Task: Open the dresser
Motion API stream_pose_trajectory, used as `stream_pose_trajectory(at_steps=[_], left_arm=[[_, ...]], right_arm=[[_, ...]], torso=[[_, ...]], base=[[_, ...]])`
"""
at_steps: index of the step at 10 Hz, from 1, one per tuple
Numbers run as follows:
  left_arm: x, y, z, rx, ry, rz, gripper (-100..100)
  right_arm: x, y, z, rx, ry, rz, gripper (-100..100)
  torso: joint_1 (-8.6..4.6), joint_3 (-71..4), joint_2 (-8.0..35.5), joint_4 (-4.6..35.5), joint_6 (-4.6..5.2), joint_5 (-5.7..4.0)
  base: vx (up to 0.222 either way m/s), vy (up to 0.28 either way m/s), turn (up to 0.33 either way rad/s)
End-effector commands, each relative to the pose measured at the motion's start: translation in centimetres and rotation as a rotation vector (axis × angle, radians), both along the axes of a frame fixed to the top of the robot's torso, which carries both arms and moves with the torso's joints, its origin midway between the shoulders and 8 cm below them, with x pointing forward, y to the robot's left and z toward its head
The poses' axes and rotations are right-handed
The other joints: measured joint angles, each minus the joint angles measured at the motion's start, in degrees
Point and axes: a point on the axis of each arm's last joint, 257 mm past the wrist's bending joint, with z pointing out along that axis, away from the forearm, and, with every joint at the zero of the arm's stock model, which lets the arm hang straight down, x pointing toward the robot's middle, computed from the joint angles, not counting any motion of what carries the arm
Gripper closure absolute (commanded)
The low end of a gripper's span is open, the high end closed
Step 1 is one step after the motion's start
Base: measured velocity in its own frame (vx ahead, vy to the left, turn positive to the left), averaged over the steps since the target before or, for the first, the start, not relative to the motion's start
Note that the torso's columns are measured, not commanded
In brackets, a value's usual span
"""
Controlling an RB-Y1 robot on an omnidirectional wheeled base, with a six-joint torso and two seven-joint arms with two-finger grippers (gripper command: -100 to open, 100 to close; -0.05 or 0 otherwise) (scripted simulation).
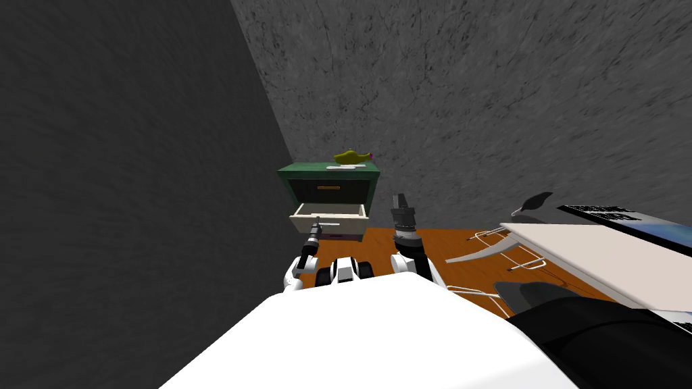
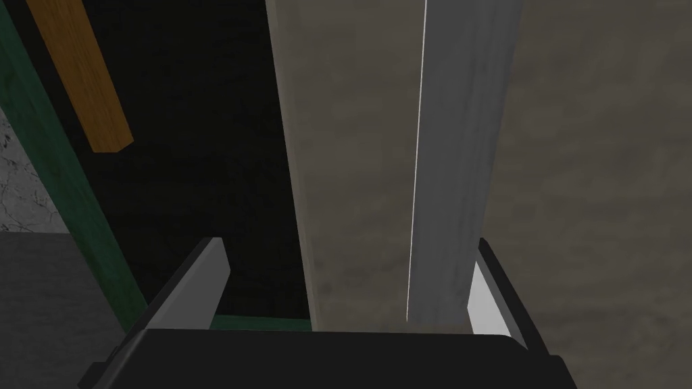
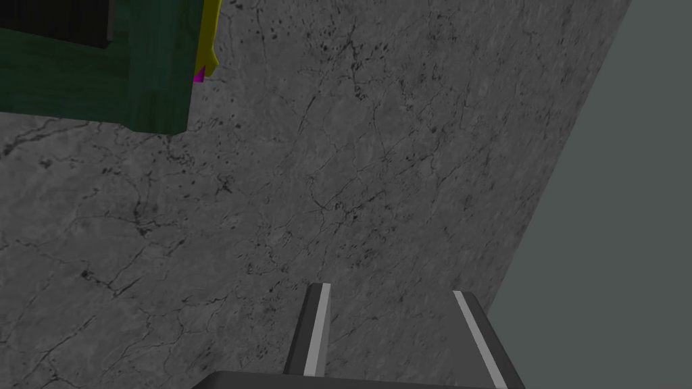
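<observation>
A green dresser (image 1: 329, 170) stands in the corner of two grey walls. Its upper drawer is dark with an orange handle (image 1: 328, 187) and sits closed. The lower beige drawer (image 1: 329, 211) is pulled out. My left gripper (image 1: 315, 226) is at that drawer's front. In the left wrist view the gripper (image 2: 344, 263) is open, with the drawer's grey handle bar (image 2: 453, 169) between the fingers (image 2: 203, 277), close to one of them. The orange handle (image 2: 81, 74) and green frame (image 2: 61, 182) lie beyond. My right gripper (image 1: 402, 202) is raised beside the dresser, open (image 3: 390, 297) and empty, facing the wall past the dresser's corner (image 3: 135, 74).
A yellow object (image 1: 351, 157) lies on the dresser top. To the right stand a pale tabletop (image 1: 595, 263), thin wire frames (image 1: 500, 236) and a small black object (image 1: 537, 200). The floor (image 1: 378, 246) in front of the dresser is orange-brown. A dark wall runs along the left.
</observation>
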Motion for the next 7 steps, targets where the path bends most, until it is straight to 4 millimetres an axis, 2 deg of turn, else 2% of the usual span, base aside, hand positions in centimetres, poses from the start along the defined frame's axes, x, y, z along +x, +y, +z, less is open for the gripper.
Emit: stream_pose_trajectory(at_steps=[1,2,7], left_arm=[[0.60,-0.03,0.39,0.000,0.009,-0.001,-100],[0.63,0.00,0.18,0.001,0.017,-0.001,0],[0.38,0.11,-0.46,0.003,0.032,0.001,0]], right_arm=[[0.00,0.00,0.00,0.000,0.000,0.000,0],[0.00,0.00,0.00,0.000,0.000,0.000,0],[0.00,0.00,0.00,0.000,0.000,0.000,0]], torso=[[-0.07,0.1,0.1,0.2,-0.04,-0.08],[-0.07,0.1,0.1,0.0,0.00,-0.03],[0.02,-0.1,-0.2,-0.2,0.06,0.08]], base=[[-0.022,-0.003,0.000],[0.000,0.000,0.000],[0.000,0.000,0.000]])
